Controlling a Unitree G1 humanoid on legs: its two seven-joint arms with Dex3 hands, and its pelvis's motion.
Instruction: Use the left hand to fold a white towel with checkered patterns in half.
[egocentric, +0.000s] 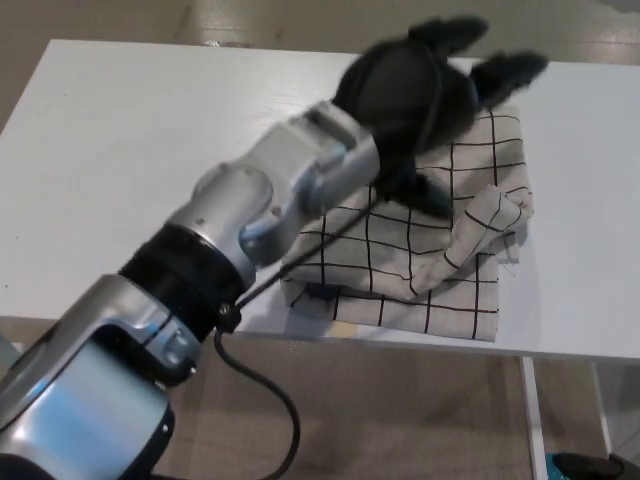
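Note:
The white towel with black checks (430, 250) lies on the white table (150, 160) near its front right, folded over with a rumpled upper layer bunched at its right side. My left hand (425, 85) hovers above the towel's far edge, blurred by motion, its fingers spread apart and holding nothing. The silver forearm reaches in from the lower left and covers the towel's left part. My right hand does not show.
A black cable (270, 290) hangs from the left forearm down past the table's front edge. Tan floor shows beyond and below the table. A dark object (590, 465) sits on the floor at the bottom right.

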